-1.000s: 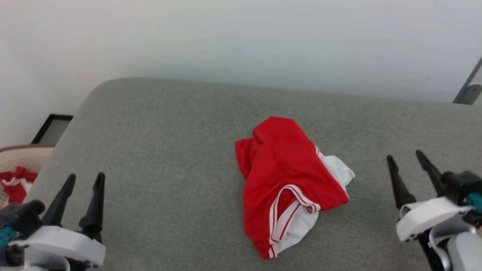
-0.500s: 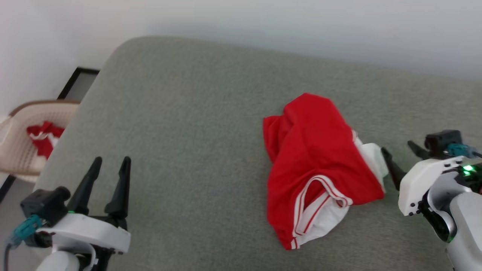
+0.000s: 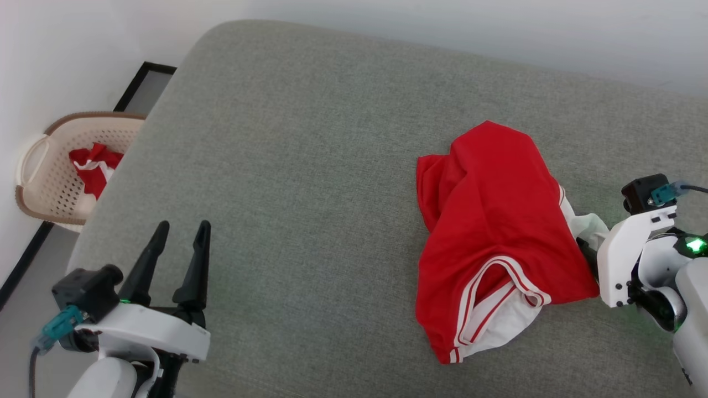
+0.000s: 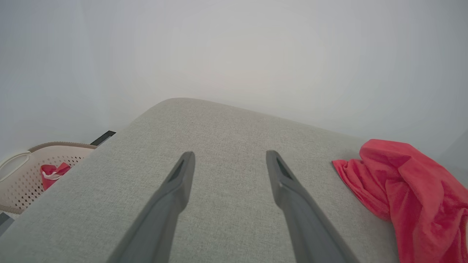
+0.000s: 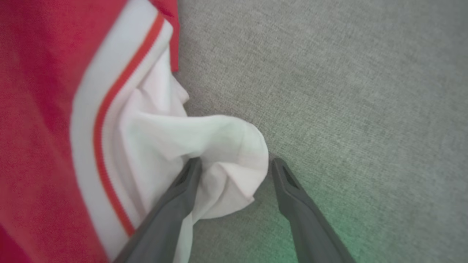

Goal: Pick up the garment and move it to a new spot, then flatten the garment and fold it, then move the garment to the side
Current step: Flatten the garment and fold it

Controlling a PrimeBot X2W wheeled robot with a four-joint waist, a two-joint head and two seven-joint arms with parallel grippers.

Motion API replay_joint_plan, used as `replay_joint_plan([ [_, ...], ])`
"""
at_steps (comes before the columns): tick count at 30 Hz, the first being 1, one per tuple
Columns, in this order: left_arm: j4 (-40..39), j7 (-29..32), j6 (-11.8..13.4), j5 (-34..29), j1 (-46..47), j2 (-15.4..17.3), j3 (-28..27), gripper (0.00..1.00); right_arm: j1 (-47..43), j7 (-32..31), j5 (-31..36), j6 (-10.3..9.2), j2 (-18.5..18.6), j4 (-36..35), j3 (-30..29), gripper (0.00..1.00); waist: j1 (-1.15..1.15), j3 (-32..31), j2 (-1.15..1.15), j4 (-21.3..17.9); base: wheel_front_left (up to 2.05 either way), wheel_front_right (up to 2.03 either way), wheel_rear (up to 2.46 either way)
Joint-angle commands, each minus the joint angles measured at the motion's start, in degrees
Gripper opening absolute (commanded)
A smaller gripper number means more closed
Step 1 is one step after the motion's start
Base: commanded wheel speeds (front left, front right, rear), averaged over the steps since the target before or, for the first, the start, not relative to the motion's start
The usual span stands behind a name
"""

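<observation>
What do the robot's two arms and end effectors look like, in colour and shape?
The left end effector and right end effector each have two long, dark, tapering fingers on a white housing. A black block with a teal plug sits on each. A green light glows on the white right arm.

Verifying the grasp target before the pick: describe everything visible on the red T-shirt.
The garment is a bright red T-shirt of soft, thin-looking fabric, with white sleeves and red-and-white stripe trim. It lies crumpled in a heap, not flattened, on the grey cushion, toward the robot's right. One white sleeve pokes out at its right edge. The right gripper, jaws open, straddles that sleeve's fold with one finger against the fabric, not closed on it.
</observation>
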State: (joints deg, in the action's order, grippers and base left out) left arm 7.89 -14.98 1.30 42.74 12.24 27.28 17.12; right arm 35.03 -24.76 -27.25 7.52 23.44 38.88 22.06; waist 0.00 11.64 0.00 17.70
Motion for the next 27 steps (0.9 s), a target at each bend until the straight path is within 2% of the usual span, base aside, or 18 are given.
replay_joint_plan([
  [1,0.2,-0.2,-0.3,-0.5,0.4,-0.2,-0.2,1.0,-1.4,-1.5,-0.4,-0.07,-0.5,1.7,1.3,0.0,0.0,0.1,0.0,0.2,0.0,0.0,0.0],
  [13,0.3,-0.2,-0.4,-1.0,-1.0,0.6,-2.2,1.0,2.0,0.3,-3.9,-0.07,2.8,-1.5,0.3,0.0,0.0,-2.2,0.0,-2.1,0.0,0.0,0.0],
  [27,-2.3,1.0,0.4,-0.4,-2.9,2.7,-3.0,1.0,-4.8,-0.6,-3.1,-0.08,10.2,-5.4,-10.3,0.0,0.0,-4.9,0.0,-7.1,0.0,0.0,0.0],
])
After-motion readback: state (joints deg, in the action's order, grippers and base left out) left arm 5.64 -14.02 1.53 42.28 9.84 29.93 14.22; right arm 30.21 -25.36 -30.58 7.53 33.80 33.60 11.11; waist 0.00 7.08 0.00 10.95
